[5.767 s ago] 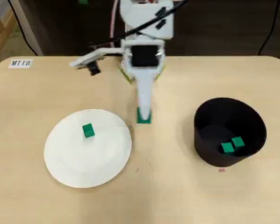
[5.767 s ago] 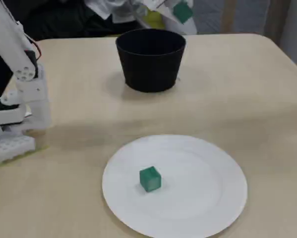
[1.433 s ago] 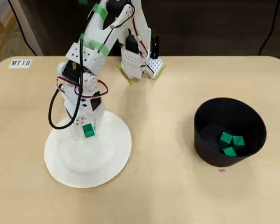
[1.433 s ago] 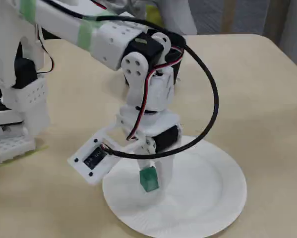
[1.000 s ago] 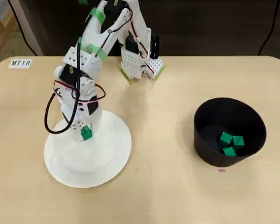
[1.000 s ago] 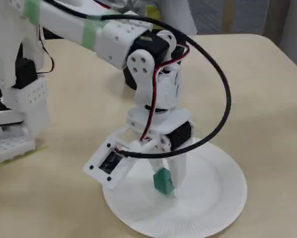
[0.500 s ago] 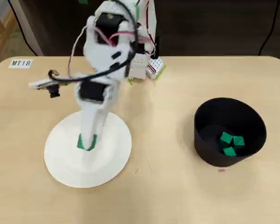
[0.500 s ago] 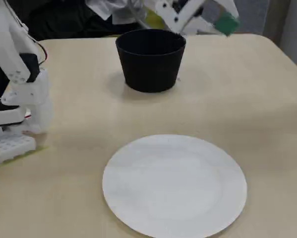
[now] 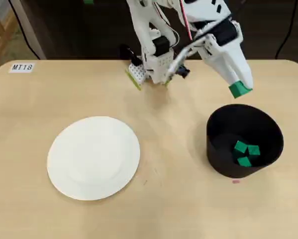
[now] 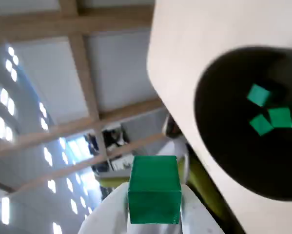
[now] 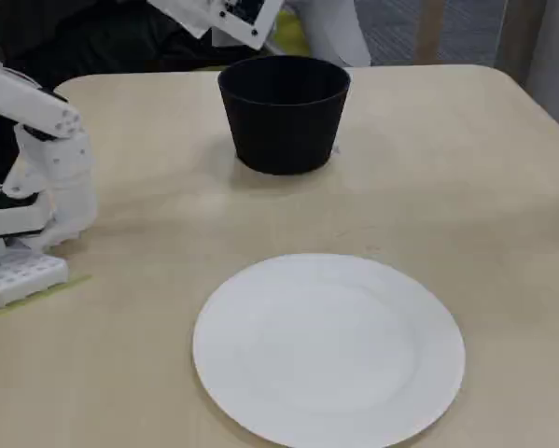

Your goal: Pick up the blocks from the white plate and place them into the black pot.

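Transfer of the last block, carry phase. In the overhead view the gripper [image 9: 240, 89] pinches a green cube [image 9: 239, 89] between its fingertips, in the air beside the back rim of the black pot [image 9: 219, 167] and not yet over its opening; the wrist view shows the same cube [image 10: 154, 195] clamped at the jaw tips, with the pot [image 10: 223, 161] ahead and to the right. Three cubes [image 9: 245, 153] lie together on the pot floor in the overhead view and appear as a cluster [image 10: 267, 115] in the wrist view. The white plate [image 9: 93, 158] is bare, as the fixed view confirms [image 11: 328, 349], so judged from these views the held cube is the fourth and final one. In the fixed view the pot [image 11: 284, 112] stands well apart from the plate, and the gripper itself is partly visible at the top edge of that picture. The next move appears to call for a short advance that brings the cube over the pot mouth, then a spreading of the jaws; releasing here risks a drop onto the rim or the table. Compared with half a second earlier, the arm has swung from above the plate across to the pot side, the cube carried with it; the plate, the pot and the three resting cubes keep their places.
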`<state>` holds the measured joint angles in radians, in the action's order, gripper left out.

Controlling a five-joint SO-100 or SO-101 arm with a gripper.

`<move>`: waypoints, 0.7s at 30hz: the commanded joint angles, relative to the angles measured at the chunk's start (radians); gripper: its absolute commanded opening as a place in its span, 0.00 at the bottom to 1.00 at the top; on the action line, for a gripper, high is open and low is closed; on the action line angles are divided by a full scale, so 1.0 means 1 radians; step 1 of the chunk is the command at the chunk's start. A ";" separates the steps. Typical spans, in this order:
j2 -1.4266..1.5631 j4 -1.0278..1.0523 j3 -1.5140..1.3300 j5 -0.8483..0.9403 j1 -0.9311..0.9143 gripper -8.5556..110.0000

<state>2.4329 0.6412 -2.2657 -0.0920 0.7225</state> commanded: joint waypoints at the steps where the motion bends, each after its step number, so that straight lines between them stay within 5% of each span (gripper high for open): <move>1: 0.032 -0.155 -0.107 -0.018 0.028 0.05; 9: -0.101 -0.402 -0.179 -0.011 -0.012 0.05; 19: -0.146 -0.466 -0.179 -0.002 -0.067 0.05; 21: -0.146 -0.465 -0.179 0.018 -0.069 0.12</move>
<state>2.2872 0.1933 -2.4482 -0.0936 0.6581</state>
